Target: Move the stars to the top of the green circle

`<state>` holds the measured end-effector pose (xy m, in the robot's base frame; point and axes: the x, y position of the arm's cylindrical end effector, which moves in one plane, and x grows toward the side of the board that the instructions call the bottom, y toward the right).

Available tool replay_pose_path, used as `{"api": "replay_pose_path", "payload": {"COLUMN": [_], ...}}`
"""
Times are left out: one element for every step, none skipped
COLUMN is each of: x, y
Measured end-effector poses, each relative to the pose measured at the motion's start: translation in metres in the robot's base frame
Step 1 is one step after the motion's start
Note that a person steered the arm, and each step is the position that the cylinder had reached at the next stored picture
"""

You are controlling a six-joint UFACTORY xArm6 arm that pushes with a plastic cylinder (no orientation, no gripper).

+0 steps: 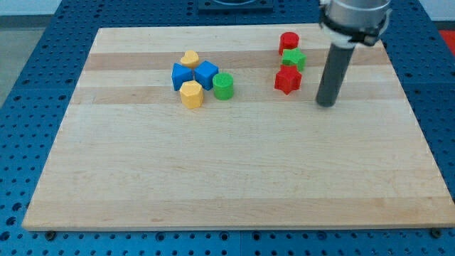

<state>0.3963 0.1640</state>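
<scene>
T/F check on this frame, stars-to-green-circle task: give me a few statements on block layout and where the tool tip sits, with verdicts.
1. My tip sits to the view's right of the red star, not touching it. True.
2. The green star lies between the red cylinder and the red star. True.
3. The green circle is at the left cluster's left edge. False: it is on that cluster's right side, beside the blue blocks.
4. Both stars already sit just above the green circle. False: they are apart from it, toward the view's right.
5. The yellow hexagon is the cluster's lowest block in the view. True.
</scene>
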Motion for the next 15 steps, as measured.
{"api": "replay_pose_path", "payload": {"x": [-0.016,-0.039,-0.054,-0.044,-0.025,-0.001,0.001,-0.027,-0.041,-0.041,-0.041,-0.064,-0.097,-0.098,-0.097], "y": [-0.018,-0.052,-0.083,-0.103,-0.087,-0.083,-0.106,-0.13,-0.142,-0.118,-0.056,-0.004,-0.022,-0.059,-0.089]}}
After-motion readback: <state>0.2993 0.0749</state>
